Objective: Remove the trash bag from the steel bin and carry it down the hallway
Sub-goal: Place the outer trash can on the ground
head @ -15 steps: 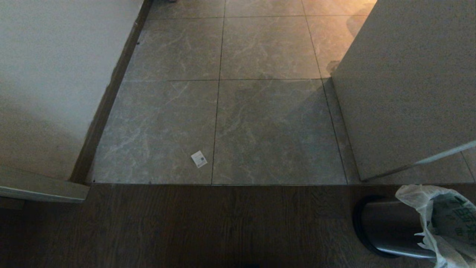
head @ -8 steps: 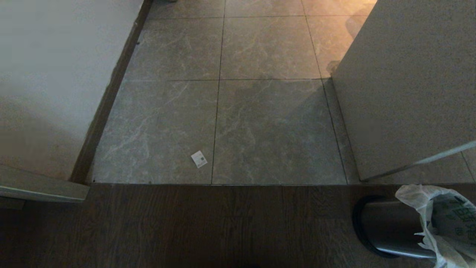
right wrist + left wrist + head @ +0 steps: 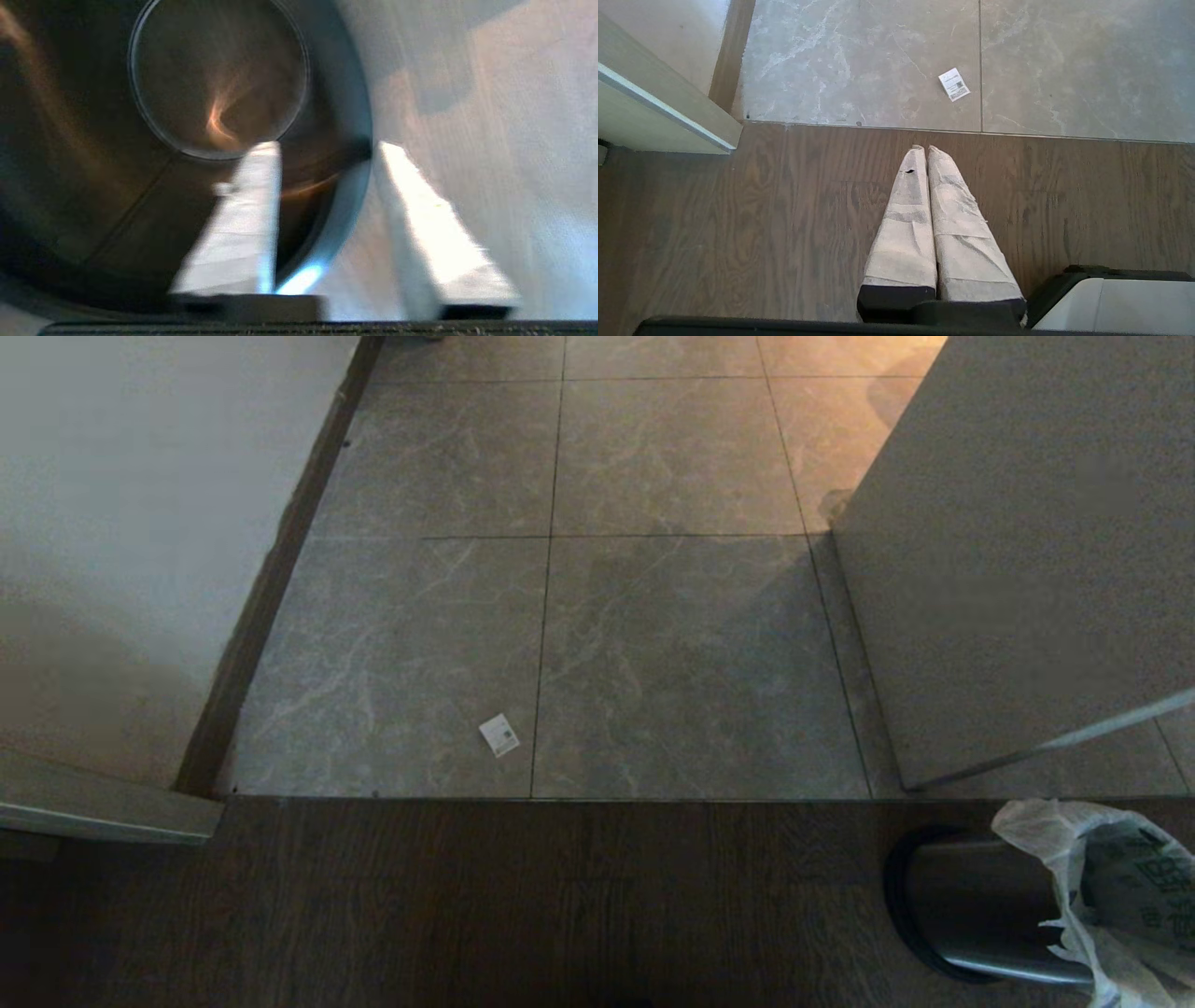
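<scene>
**Right claw straddling the bin rim, bag not yet gripped**

Head view: we see the steel bin [image 3: 980, 905] on dark wood planks at lower right, the trash bag [image 3: 1111, 887] bunched over its mouth, and the tiled hallway [image 3: 597, 616] beyond, where a paper label [image 3: 499, 735] lies. Neither arm appears.

Left wrist view: the left gripper [image 3: 923, 149] hangs over the planks, fingers pressed together, holding nothing.

Right wrist view: the right gripper [image 3: 322, 149] stands partly spread, one finger inside the bin, one outside, the rim [image 3: 359, 154] between them, with nothing clamped. We judge a good grasp needs plastic gathered between the pads before closing, then a straight lift.
</scene>
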